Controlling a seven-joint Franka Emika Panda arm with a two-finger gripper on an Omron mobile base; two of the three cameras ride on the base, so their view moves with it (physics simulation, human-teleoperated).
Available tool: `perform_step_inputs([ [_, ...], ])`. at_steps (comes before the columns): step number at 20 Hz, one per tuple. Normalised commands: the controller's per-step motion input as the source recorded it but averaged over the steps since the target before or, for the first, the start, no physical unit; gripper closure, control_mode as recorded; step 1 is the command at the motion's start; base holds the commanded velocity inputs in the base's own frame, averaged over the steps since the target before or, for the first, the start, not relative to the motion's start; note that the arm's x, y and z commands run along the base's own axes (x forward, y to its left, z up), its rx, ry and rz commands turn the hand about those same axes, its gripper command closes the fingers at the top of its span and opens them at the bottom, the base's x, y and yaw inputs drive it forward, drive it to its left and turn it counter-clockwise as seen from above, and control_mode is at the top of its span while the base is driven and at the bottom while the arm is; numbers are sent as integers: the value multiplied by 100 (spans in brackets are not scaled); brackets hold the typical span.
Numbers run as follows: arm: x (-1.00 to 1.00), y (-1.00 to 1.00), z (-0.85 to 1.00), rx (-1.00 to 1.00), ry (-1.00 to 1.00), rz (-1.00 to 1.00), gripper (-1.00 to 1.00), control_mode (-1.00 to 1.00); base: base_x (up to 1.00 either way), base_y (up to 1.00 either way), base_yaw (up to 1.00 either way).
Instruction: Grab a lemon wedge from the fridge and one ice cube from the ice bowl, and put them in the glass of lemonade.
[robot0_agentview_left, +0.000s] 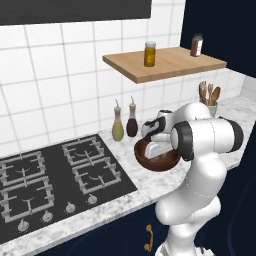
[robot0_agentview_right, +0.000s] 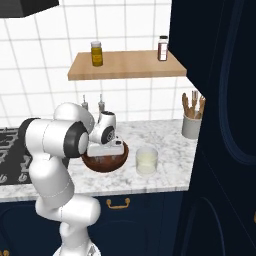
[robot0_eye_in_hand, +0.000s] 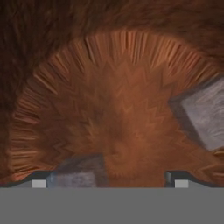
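The white arm's two-finger claw (robot0_eye_in_hand: 107, 179) is lowered, spread wide and empty, into the shallow reddish-brown wooden ice bowl (robot0_agentview_right: 105, 161) on the marble bench (robot0_agentview_right: 165, 140). Nothing is held; whether a lemon wedge is already in the short clear glass of pale lemonade (robot0_agentview_right: 146, 161) just beside the bowl cannot be told. Pale grey translucent ice cubes (robot0_eye_in_hand: 203, 116) are seen in the hand view; the glass is shown in the right base view
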Motion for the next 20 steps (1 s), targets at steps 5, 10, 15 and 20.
perform_step_inputs([
  [5,0,4,-6,0,0,1,100,-100,0,0,0],
  [10,0,1,0,0,3,0,100,-100,0,0,0],
  [15,0,0,0,0,5,0,100,-100,0,0,0],
  [20,-8,0,36,-1,0,0,100,-100,0,0,0],
])
